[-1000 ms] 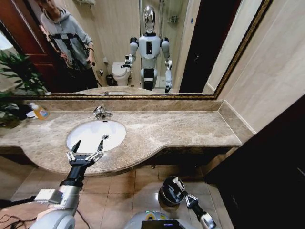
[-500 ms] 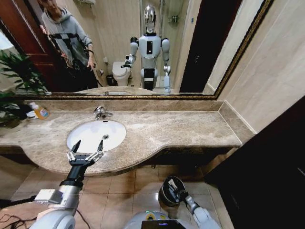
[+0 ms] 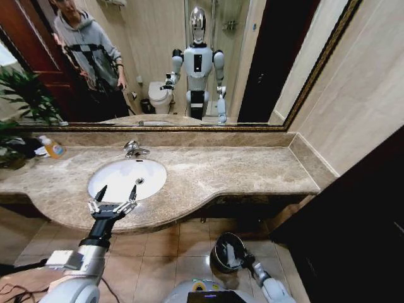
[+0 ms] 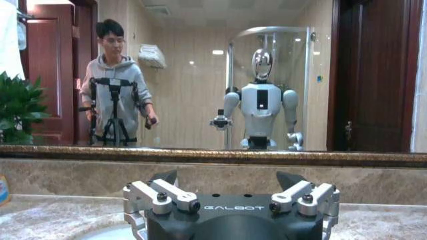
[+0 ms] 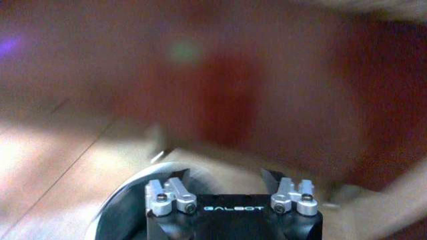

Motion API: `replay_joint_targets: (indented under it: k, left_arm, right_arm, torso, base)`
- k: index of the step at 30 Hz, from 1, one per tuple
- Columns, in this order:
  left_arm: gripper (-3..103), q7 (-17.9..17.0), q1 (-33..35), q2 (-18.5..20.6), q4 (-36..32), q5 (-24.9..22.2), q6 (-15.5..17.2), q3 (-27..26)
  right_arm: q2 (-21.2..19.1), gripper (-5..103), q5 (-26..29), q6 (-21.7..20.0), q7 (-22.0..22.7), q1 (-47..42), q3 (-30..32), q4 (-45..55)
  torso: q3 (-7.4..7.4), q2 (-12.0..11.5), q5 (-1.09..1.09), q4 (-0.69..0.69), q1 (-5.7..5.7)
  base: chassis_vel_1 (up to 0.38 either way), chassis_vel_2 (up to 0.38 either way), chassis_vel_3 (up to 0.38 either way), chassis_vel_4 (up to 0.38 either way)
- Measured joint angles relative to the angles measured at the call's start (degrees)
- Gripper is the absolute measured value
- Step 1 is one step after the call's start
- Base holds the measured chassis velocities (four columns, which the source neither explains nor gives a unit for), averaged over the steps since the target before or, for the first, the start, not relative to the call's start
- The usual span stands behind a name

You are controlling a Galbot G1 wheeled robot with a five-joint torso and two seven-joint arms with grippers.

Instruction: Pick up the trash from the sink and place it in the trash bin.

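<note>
Now the right hand (image 3: pixel 235 254) is low over the trash bin (image 3: pixel 222 251) on the tiled floor, a white packet (image 3: pixel 230 252) showing at the bin's mouth by its tip; the right wrist view shows its fingers (image 5: pixel 171 194) spread apart. Up front, the left hand (image 3: pixel 116 194) hovers at the near edge of the brown marble surface (image 3: pixel 240 167), fingers wide apart, just short of the sink (image 3: pixel 117 180). An orange-labelled soap bottle (image 3: pixel 52 148) stands far left.
</note>
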Motion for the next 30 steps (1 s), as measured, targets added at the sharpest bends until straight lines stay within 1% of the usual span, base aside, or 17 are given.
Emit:
replay_joint_targets:
  k: [1, 2, 4, 6, 7, 9, 10, 12, 13, 16, 18, 19, 22, 23, 25, 27, 30]
  left_arm:
    - [100, 0.0, 0.0, 0.0, 0.0, 0.0, 0.0, 0.0]
    - [100, 0.0, 0.0, 0.0, 0.0, 0.0, 0.0, 0.0]
    - [100, 0.0, 0.0, 0.0, 0.0, 0.0, 0.0, 0.0]
    - [100, 0.0, 0.0, 0.0, 0.0, 0.0, 0.0, 0.0]
    - [100, 0.0, 0.0, 0.0, 0.0, 0.0, 0.0, 0.0]
    - [100, 0.0, 0.0, 0.0, 0.0, 0.0, 0.0, 0.0]
    - [100, 0.0, 0.0, 0.0, 0.0, 0.0, 0.0, 0.0]
    - [100, 0.0, 0.0, 0.0, 0.0, 0.0, 0.0, 0.0]
    - [100, 0.0, 0.0, 0.0, 0.0, 0.0, 0.0, 0.0]
    - [100, 0.0, 0.0, 0.0, 0.0, 0.0, 0.0, 0.0]
    - [100, 0.0, 0.0, 0.0, 0.0, 0.0, 0.0, 0.0]
    - [100, 0.0, 0.0, 0.0, 0.0, 0.0, 0.0, 0.0]
    - [100, 0.0, 0.0, 0.0, 0.0, 0.0, 0.0, 0.0]
    - [100, 0.0, 0.0, 0.0, 0.0, 0.0, 0.0, 0.0]
    - [100, 0.0, 0.0, 0.0, 0.0, 0.0, 0.0, 0.0]
    - [100, 0.0, 0.0, 0.0, 0.0, 0.0, 0.0, 0.0]
    - [100, 0.0, 0.0, 0.0, 0.0, 0.0, 0.0, 0.0]
  right_arm:
    - [0.0, 73, 0.0, 0.0, 0.0, 0.0, 0.0, 0.0]
    - [0.4, 79, 2.9, -0.7, 0.5, -0.9, 2.2, 2.4]
    - [0.9, 89, 8.4, -0.8, 3.7, -2.2, 7.5, 7.6]
    - [1.0, 89, 9.4, -0.9, 4.7, -2.6, 9.6, 9.5]
    - [1.5, 98, 10.9, -1.3, 6.0, -3.1, 13.6, 13.2]
    - [2.2, 99, 12.6, 0.3, 7.8, -2.6, 18.8, 16.5]
    - [2.2, 99, 12.6, 0.3, 7.8, -2.6, 18.8, 16.5]
    - [2.4, 100, 13.0, 1.9, 8.5, -2.2, 23.8, 20.1]
    - [2.5, 100, 13.2, 1.9, 8.5, -2.3, 26.1, 22.6]
    - [2.6, 100, 14.6, 1.2, 8.4, -3.4, 28.4, 27.0]
    - [2.6, 100, 18.6, 1.9, 7.4, -6.0, 28.5, 32.8]
    - [2.6, 100, 18.6, 1.9, 7.4, -6.0, 28.5, 32.8]
    - [4.7, 100, 23.9, 2.7, -0.2, -10.9, 26.5, 41.7]
    - [4.7, 100, 23.9, 2.7, -0.2, -10.9, 26.5, 41.7]
    - [6.8, 100, 26.3, 1.6, -4.8, -14.8, 23.9, 48.8]
    - [7.7, 100, 26.4, 0.6, -6.3, -16.4, 22.7, 52.0]
    - [10.1, 100, 23.2, -2.3, -7.2, -18.8, 20.2, 58.0]
  torso:
    - [0.0, 0.0, 0.0, 0.0, 0.0]
    - [0.0, 0.0, -0.01, -0.01, 0.0]
    - [0.0, 0.0, 0.03, 0.0, 0.0]
    - [0.0, 0.0, 0.04, 0.0, 0.0]
    - [0.0, 0.0, -0.01, 0.0, 0.0]
    - [0.0, 0.0, 0.0, 0.0, 0.0]
    - [0.0, 0.0, 0.0, 0.0, 0.0]
    - [0.0, 0.0, 0.06, 0.01, 0.0]
    - [0.0, 0.0, 0.0, 0.01, 0.0]
    - [0.0, 0.0, -0.01, -0.01, 0.0]
    - [0.0, 0.0, 0.03, 0.0, 0.0]
    - [0.0, 0.0, 0.03, 0.0, 0.0]
    - [0.0, 0.0, 0.03, 0.0, 0.0]
    - [0.0, 0.0, 0.03, 0.0, 0.0]
    - [0.0, 0.0, 0.01, 0.0, 0.0]
    - [0.0, 0.0, -0.01, -0.01, 0.0]
    - [0.0, 0.0, 0.0, 0.0, 0.0]
  base:
    - [0.0, 0.0, 0.0, 0.0]
    - [0.0, 0.0, 0.0, 0.0]
    - [0.0, 0.0, 0.0, 0.0]
    - [0.0, 0.0, 0.0, 0.0]
    - [0.0, 0.0, 0.0, 0.0]
    - [0.0, 0.0, 0.0, 0.0]
    - [0.0, 0.0, 0.0, 0.0]
    - [0.0, 0.0, 0.0, 0.0]
    - [0.0, 0.0, 0.0, 0.0]
    - [0.0, 0.0, 0.0, 0.0]
    - [0.0, 0.0, 0.0, 0.0]
    - [0.0, 0.0, 0.0, 0.0]
    - [0.0, 0.0, 0.0, 0.0]
    - [0.0, 0.0, 0.0, 0.0]
    - [0.0, 0.0, 0.0, 0.0]
    - [0.0, 0.0, 0.0, 0.0]
    - [0.0, 0.0, 0.0, 0.0]
